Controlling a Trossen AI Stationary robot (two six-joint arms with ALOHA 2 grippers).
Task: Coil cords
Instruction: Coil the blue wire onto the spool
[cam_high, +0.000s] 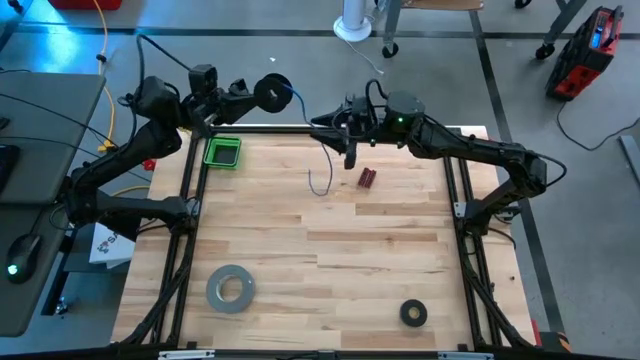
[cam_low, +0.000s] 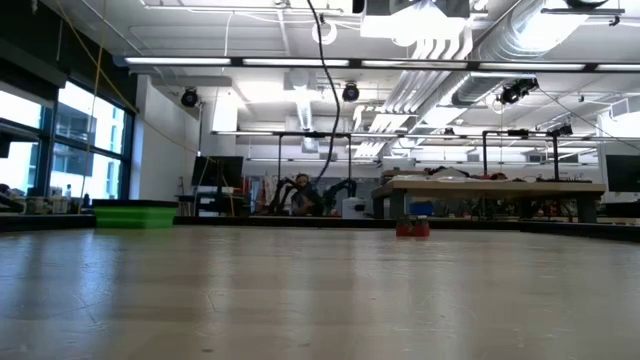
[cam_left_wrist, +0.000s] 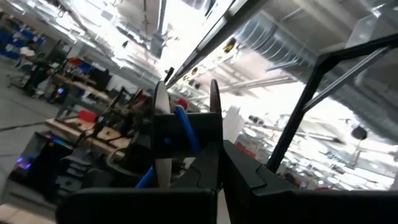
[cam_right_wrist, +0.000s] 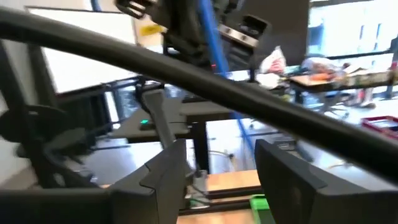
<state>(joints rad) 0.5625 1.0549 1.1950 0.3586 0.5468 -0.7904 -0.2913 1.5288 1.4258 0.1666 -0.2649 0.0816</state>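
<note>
Above the surface's far edge: left end effector (cam_high: 262, 92) clamped on spool (cam_high: 273, 92), raised so cord can wind.
Cord (cam_high: 318, 186): blue, hanging from spool, lower end in the air above surface.
Right end effector (cam_high: 351, 152): fingers apart, near cord, likely regrasping.

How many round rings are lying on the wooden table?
2. A grey tape roll lies near the front edge toward the left arm's side, and a smaller black ring lies near the front toward the right arm's side. None seem hidden.
</note>
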